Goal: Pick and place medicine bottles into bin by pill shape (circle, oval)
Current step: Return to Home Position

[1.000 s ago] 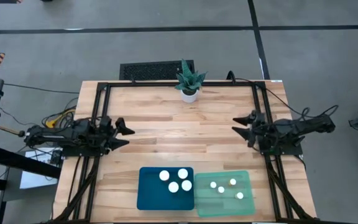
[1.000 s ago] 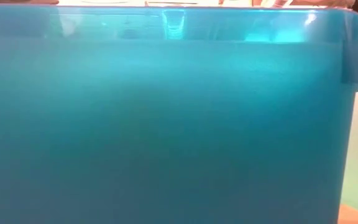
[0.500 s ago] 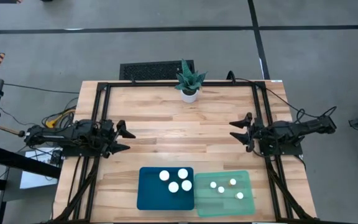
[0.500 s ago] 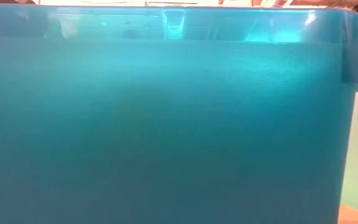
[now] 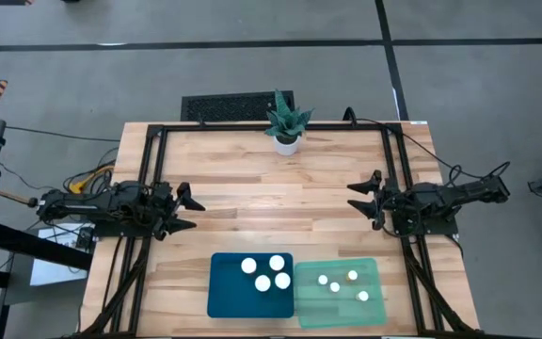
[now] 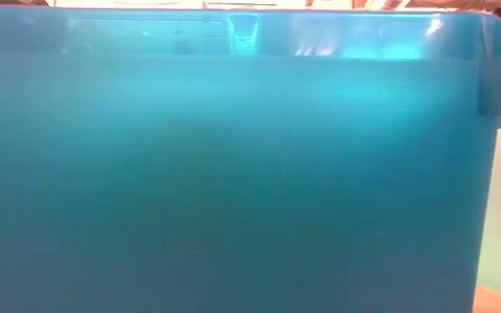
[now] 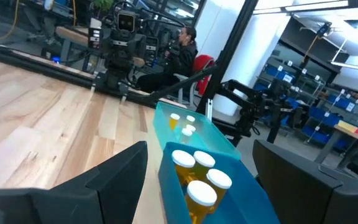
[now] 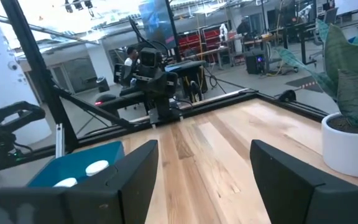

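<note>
Several amber medicine bottles with white caps [image 5: 264,273] stand upright in the dark blue bin [image 5: 224,292] at the table's near edge; the left wrist view shows them too [image 7: 199,177]. Several smaller bottles [image 5: 342,282] stand in the mint green bin [image 5: 376,306] right beside it. My left gripper [image 5: 197,212] hovers open at the table's left side, pointing level toward the middle. My right gripper [image 5: 352,198] hovers open at the right side, facing it. Both are far from the bins and hold nothing. The blue bin's wall [image 6: 233,174] fills the low view.
A white pot with a green spiky plant [image 5: 286,139] stands at the far edge's middle. A black grille [image 5: 236,105] lies on the floor behind the table. Black frame rails [image 5: 149,188] run along both sides. Bare wood [image 5: 271,202] lies between the grippers. A person [image 7: 182,50] sits beyond the table.
My right gripper has rolled a little about its own line and shifted slightly toward the table's near edge, then kept still over the last half second. Its fingers stay apart. The bottles and bins have not moved.
</note>
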Available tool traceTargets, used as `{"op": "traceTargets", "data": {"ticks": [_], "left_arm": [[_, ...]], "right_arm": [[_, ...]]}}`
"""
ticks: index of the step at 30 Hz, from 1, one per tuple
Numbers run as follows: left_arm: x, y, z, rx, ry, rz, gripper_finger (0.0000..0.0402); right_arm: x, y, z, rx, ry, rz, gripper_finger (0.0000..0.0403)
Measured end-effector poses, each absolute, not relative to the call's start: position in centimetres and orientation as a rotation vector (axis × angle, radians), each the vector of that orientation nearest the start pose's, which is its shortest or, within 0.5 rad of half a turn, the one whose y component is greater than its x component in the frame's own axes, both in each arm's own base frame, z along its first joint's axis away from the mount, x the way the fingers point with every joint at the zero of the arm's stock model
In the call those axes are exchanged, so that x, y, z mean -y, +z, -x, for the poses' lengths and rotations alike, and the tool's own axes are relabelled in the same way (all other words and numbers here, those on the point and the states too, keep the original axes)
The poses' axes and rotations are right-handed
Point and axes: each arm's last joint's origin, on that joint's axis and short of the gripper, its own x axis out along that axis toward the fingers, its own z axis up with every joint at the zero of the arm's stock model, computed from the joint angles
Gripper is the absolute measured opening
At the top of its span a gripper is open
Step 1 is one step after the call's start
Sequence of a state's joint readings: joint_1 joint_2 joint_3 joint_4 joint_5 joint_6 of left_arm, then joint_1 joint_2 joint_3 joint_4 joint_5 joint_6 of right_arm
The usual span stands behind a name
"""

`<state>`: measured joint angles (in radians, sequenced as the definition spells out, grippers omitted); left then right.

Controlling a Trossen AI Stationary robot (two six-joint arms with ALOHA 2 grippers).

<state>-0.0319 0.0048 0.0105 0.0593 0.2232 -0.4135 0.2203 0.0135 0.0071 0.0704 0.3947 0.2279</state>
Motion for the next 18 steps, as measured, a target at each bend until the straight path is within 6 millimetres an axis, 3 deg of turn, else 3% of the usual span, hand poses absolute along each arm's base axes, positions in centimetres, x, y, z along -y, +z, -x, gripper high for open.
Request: {"op": "traceTargets", "data": {"ticks": [18], "left_arm": [[0.94, 17.22, -9.62, 0.01, -0.264, 0.411, 0.0285]], "right_arm": [[-1.01, 17.11, -9.59, 0.078, -0.167, -0.247, 0.0265]]}}
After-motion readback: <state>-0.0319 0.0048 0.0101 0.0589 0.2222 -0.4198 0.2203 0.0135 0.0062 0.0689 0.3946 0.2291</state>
